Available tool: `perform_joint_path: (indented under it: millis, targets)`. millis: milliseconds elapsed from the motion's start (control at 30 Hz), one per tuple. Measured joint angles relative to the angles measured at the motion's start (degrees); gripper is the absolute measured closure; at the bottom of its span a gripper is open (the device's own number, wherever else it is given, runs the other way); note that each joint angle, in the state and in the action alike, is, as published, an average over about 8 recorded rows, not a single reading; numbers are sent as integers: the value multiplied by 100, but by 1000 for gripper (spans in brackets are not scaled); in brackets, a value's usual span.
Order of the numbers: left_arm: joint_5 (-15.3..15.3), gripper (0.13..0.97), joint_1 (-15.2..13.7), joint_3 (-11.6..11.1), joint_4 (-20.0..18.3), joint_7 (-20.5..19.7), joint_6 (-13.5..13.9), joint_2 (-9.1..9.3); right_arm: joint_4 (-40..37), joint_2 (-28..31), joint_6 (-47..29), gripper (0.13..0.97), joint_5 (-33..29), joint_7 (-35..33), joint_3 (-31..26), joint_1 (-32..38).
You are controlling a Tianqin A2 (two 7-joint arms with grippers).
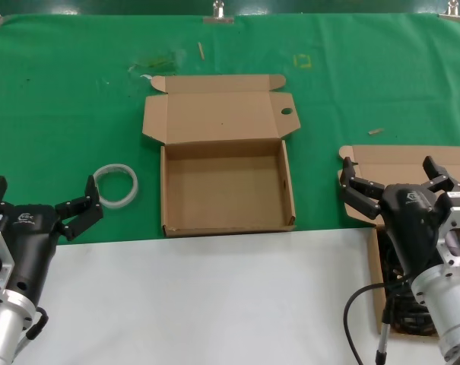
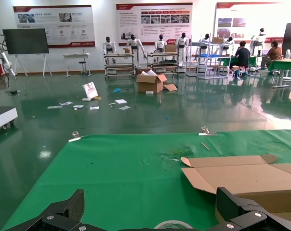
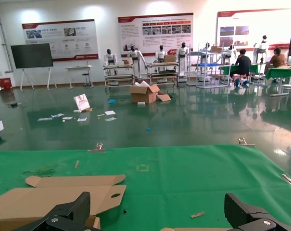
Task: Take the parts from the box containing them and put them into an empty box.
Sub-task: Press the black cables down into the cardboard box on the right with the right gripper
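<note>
The empty box (image 1: 164, 190) lies open mid-table, its lid folded back, with a small round hole in one side flap (image 1: 287, 112). The box containing the parts (image 1: 382, 161) sits at the right, mostly hidden behind my right arm. Black power cords (image 1: 403, 310) show inside it, below the wrist. My right gripper (image 1: 394, 179) hovers open over that box's back edge, holding nothing. My left gripper (image 1: 43, 199) stands open at the lower left, near the tape ring, also holding nothing. The right wrist view shows the holed lid (image 3: 63, 195) beyond the open gripper (image 3: 157, 214).
A white translucent tape ring (image 1: 115, 185) lies left of the empty box and also shows by my left gripper (image 2: 152, 211) as the tape ring (image 2: 173, 224). Green cloth (image 1: 62, 114) covers the back of the table, a white surface (image 1: 214, 304) the front. Small scraps (image 1: 375, 131) lie on the cloth.
</note>
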Motion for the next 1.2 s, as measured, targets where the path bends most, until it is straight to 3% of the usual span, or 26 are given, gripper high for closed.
perform_joint_path:
  millis: [567,733,967,1200]
  targets:
    - [0,132,0,0,0,0,0,0,2,0,5,129,3,-2,-5,-1]
    - [0,132,0,0,0,0,0,0,125,-2,358,129,216,-206,-256,-48]
    - [0,132,0,0,0,0,0,0,558,-17,1523,129,1205,-1219,-858,-267]
    - [0,132,0,0,0,0,0,0,1292,-20,3064,129,2219,-2928,-935,-772]
